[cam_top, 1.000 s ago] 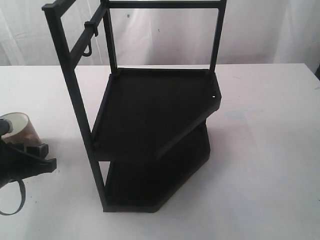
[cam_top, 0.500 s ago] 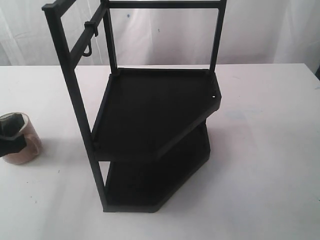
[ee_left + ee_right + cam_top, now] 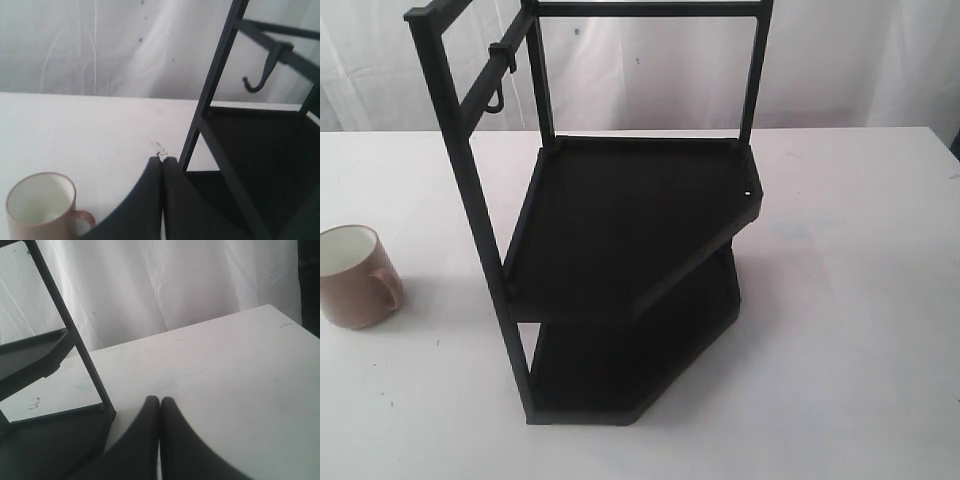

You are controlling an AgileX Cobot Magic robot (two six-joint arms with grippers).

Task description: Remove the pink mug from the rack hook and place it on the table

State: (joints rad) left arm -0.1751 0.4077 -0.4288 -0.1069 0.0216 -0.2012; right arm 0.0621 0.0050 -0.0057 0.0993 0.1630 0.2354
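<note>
Above the table (image 3: 75, 130), near the pink mug (image 3: 41, 212), left gripper (image 3: 161, 163) clenched and empty.

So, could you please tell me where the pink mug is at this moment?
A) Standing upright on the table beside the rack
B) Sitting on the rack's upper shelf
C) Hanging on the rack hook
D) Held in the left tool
A: the pink mug stands upright on the table, apart from the rack, and the rack hook hangs bare.
</note>
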